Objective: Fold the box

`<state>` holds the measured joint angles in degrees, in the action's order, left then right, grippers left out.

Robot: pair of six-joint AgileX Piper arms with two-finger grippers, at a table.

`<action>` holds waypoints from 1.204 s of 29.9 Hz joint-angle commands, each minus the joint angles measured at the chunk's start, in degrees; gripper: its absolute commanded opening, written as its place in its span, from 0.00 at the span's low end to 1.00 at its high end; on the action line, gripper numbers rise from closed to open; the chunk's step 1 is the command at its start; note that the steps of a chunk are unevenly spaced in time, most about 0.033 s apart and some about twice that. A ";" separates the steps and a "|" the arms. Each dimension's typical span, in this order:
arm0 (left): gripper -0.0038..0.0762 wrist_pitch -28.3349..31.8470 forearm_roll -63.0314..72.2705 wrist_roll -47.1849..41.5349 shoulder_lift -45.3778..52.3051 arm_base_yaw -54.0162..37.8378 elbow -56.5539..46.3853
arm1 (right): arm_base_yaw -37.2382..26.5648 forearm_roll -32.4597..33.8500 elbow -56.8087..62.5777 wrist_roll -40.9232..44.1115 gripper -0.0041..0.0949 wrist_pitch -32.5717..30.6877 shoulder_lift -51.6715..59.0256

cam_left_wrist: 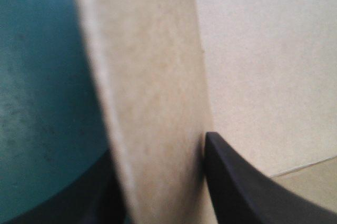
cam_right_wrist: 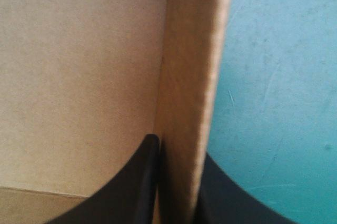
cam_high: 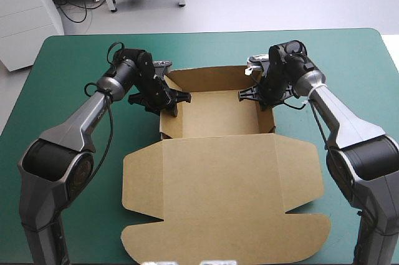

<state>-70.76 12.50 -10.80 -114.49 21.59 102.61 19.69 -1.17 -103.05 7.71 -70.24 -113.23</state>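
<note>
1. The box (cam_high: 218,178) lies on the worktop (cam_high: 75,59), its lid flat nearest the robot, leaving the tray open.
2. Left fingers (cam_left_wrist: 237,182) are opening around the tray's left wall and right fingers (cam_right_wrist: 131,182) its right wall, apparently after holding both upright for tucking.
3. The far wall stands raised.

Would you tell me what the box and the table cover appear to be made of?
The box looks like brown cardboard, matte, with a fibrous grain. The table cover seems a smooth teal-green mat, perhaps rubber or vinyl, faintly scuffed.
</note>
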 commanded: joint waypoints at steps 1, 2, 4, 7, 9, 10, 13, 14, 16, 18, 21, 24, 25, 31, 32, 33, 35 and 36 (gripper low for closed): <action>0.58 -1.61 1.68 0.30 3.93 0.41 2.01 | -0.29 -0.68 -1.16 -1.62 0.37 -1.25 3.09; 0.60 -1.61 1.48 0.30 3.93 0.41 2.01 | -0.29 -0.83 -1.16 -1.62 0.44 -1.25 3.09; 0.60 -1.75 1.13 0.19 3.93 0.41 2.01 | -0.29 -1.53 -1.16 -1.62 0.56 -1.25 3.09; 0.60 -2.49 0.45 0.05 3.93 0.41 2.01 | -0.29 -1.77 -1.07 -2.13 0.75 -1.25 3.09; 0.60 -3.48 -0.60 0.05 3.93 0.41 2.01 | -0.29 -1.77 -1.07 -2.13 0.82 -1.25 3.09; 0.60 -3.57 -0.96 0.05 3.93 0.41 2.01 | -0.29 -1.77 -1.07 -2.13 0.83 -1.25 3.09; 0.60 -3.45 -1.70 0.05 3.93 0.41 2.14 | -0.29 -1.77 -1.07 -2.13 0.84 -1.25 3.09; 0.60 -3.15 -2.64 0.05 3.93 0.30 2.77 | -0.29 -1.77 -1.07 -2.13 0.84 -1.25 3.09; 0.60 -3.17 -4.46 0.05 3.93 0.30 4.41 | -0.29 -1.66 -1.21 -2.39 0.84 -1.25 3.30; 0.60 -3.59 -5.70 0.05 3.93 0.30 7.16 | -0.29 -1.66 -2.26 -2.67 0.84 -1.25 3.55; 0.60 -3.59 -5.82 0.05 4.42 0.30 13.03 | -0.29 -1.66 -5.09 -3.12 0.84 -1.25 4.09; 0.60 -3.68 -6.06 0.05 4.54 0.30 19.84 | -0.29 -1.66 -9.13 -3.10 0.84 -1.25 5.27; 0.60 -3.68 -6.06 0.15 4.68 0.30 22.15 | -0.29 -1.66 -10.29 -3.10 0.84 -1.25 5.88; 0.60 -3.68 -6.06 0.38 7.93 0.30 29.82 | -0.29 0.81 -11.53 -3.10 0.84 -1.25 12.05; 0.60 -3.68 -6.06 0.51 9.10 0.30 29.95 | -0.29 1.17 -11.53 -3.10 0.84 -1.25 13.17; 0.60 -3.68 -6.06 0.51 10.22 0.30 29.95 | -0.29 1.17 -11.53 -3.10 0.84 -1.25 14.07; 0.59 -3.68 -6.06 1.97 12.95 0.30 29.95 | -0.29 1.17 -11.53 -3.38 0.84 -1.25 16.11; 0.56 -3.68 -6.06 2.85 14.12 0.30 29.95 | -0.29 1.17 -11.53 -3.63 0.84 -1.25 16.88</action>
<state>-72.06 6.15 -9.61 -107.00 21.70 130.61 19.69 -0.60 -112.72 5.09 -71.37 -101.74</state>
